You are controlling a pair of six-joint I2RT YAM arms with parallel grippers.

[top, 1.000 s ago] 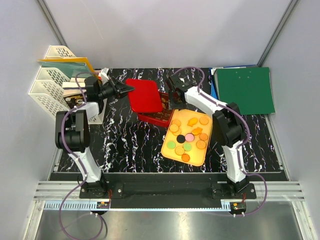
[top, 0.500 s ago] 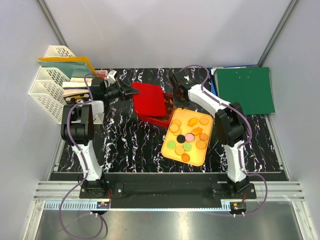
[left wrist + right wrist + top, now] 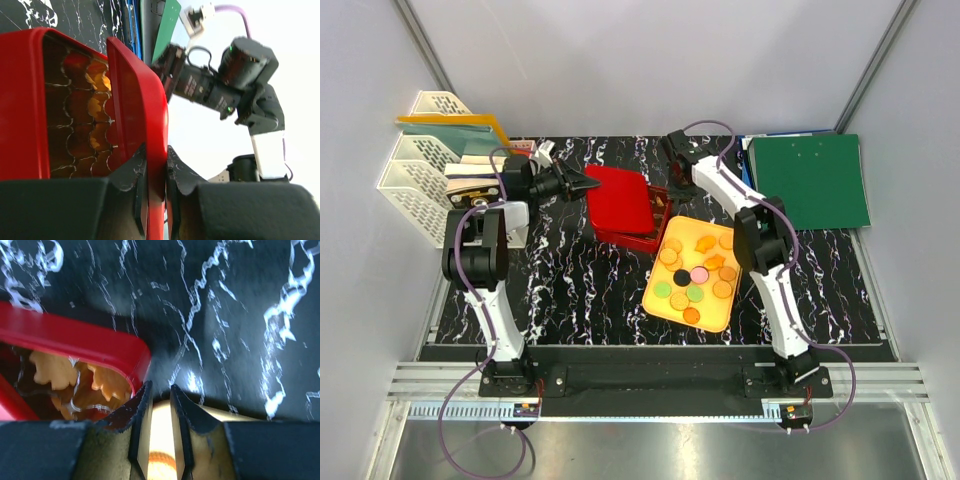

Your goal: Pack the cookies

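Observation:
My left gripper (image 3: 588,185) is shut on the left edge of the red lid (image 3: 620,195), holding it tilted over the red grid box (image 3: 620,238). In the left wrist view the fingers (image 3: 156,150) pinch the lid's rim (image 3: 135,90), and golden cookies (image 3: 95,105) sit in the box's cells. My right gripper (image 3: 668,200) hangs by the box's right corner, above the far end of the yellow tray (image 3: 653,303). Its jaws (image 3: 159,390) stand narrowly apart with nothing between them. Flower-shaped cookies (image 3: 52,371) lie inside the box rim (image 3: 75,342). Several orange, green, pink and black cookies (image 3: 698,272) lie on the tray.
A green folder (image 3: 810,180) lies at the back right on a blue one. White file racks (image 3: 420,170) with papers stand at the back left, close behind my left arm. The black marbled tabletop (image 3: 570,290) runs to the black bar at the arm bases.
My right gripper's jaws have narrowed and that arm has drawn back toward the far side. The left gripper carried the lid a little right over the box, then held still.

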